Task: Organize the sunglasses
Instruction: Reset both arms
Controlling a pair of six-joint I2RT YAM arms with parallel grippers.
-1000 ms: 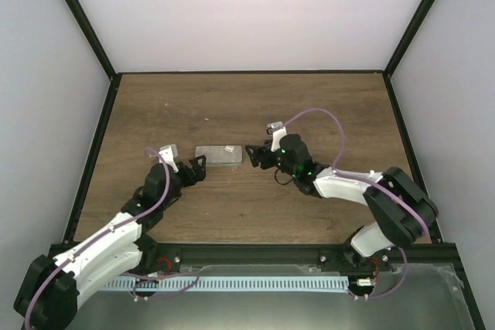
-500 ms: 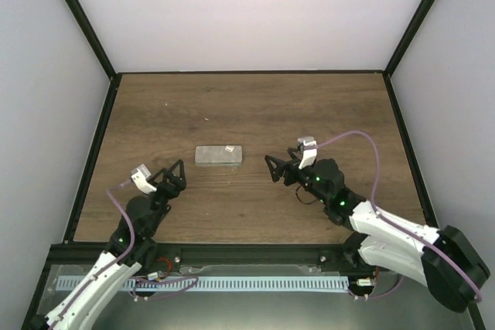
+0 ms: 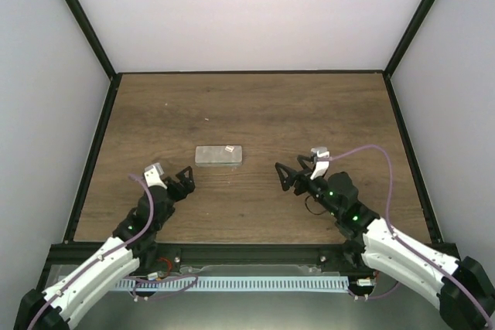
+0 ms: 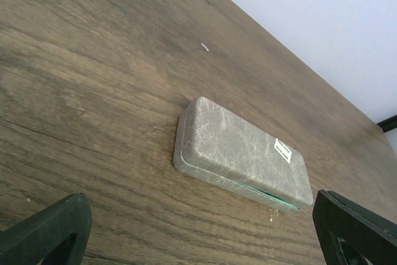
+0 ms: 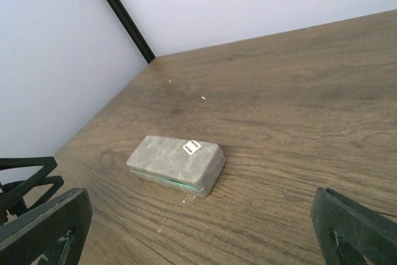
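The grey rectangular case [image 3: 219,155] lies shut on the wooden table, a thin green line showing along its seam. It also shows in the left wrist view [image 4: 242,153] and in the right wrist view [image 5: 177,164], with a small white sticker on its lid. The red-framed sunglasses are out of view. My left gripper [image 3: 183,178] is open and empty, near and to the left of the case. My right gripper [image 3: 288,178] is open and empty, near and to the right of the case. Neither touches the case.
The wooden table [image 3: 309,113] is bounded by a black frame and white walls. A few tiny pale specks lie on the wood behind the case [image 3: 207,120]. My left gripper's fingertips show at the left edge of the right wrist view [image 5: 25,178].
Both arms have drawn back from the case towards the near edge of the table. The case has stayed in place and shut.
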